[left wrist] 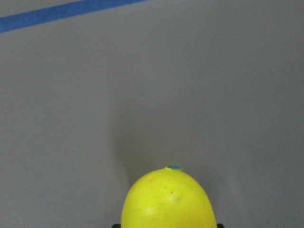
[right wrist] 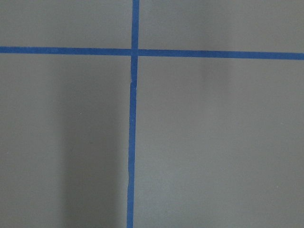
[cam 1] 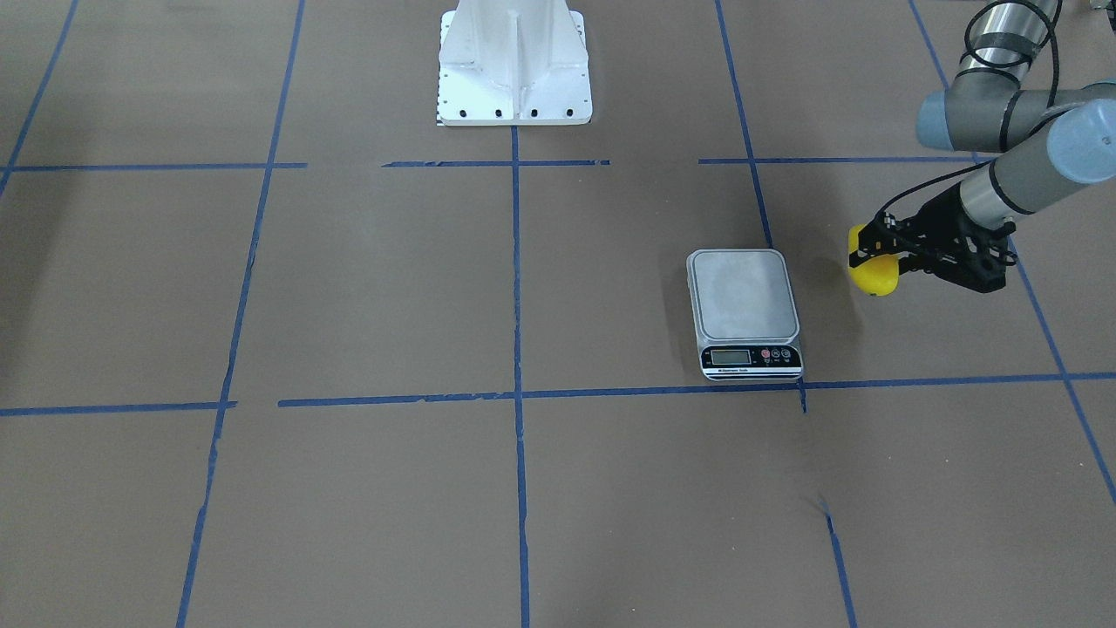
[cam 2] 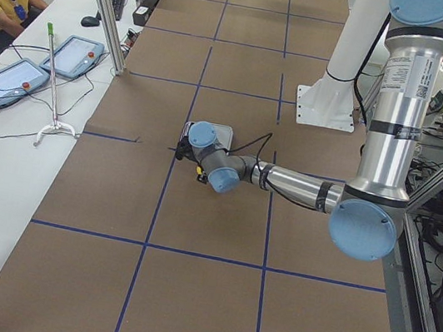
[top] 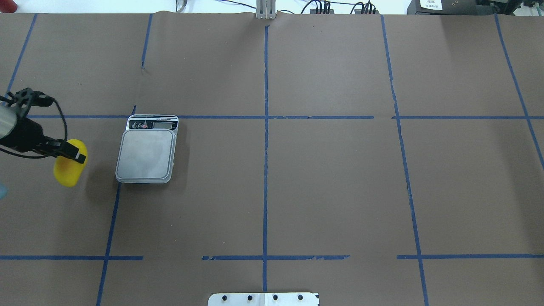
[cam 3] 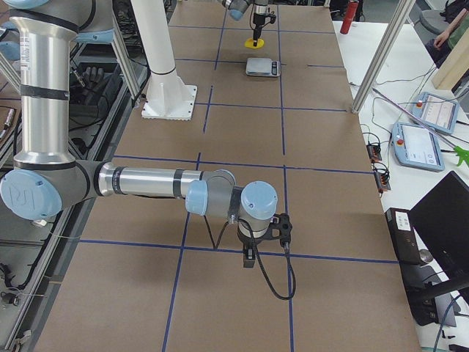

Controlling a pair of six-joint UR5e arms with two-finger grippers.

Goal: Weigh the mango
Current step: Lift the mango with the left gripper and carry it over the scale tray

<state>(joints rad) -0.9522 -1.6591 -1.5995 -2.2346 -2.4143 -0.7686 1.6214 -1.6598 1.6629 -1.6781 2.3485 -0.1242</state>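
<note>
Closest to my wrist camera, the mango (left wrist: pixel 167 199) fills the bottom centre, clamped in the left gripper (top: pixel 74 155) at the overhead frame's left edge, with the scale (top: pixel 146 155) near on its right. The right gripper (cam 3: pixel 249 257) shows only side-on, so I can't tell whether it's open or closed.

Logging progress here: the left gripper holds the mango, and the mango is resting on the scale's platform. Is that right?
Not quite. The left gripper does hold the mango, but the mango is beside the scale, not on it; its platform is bare. The overhead exterior view shows this.
</note>
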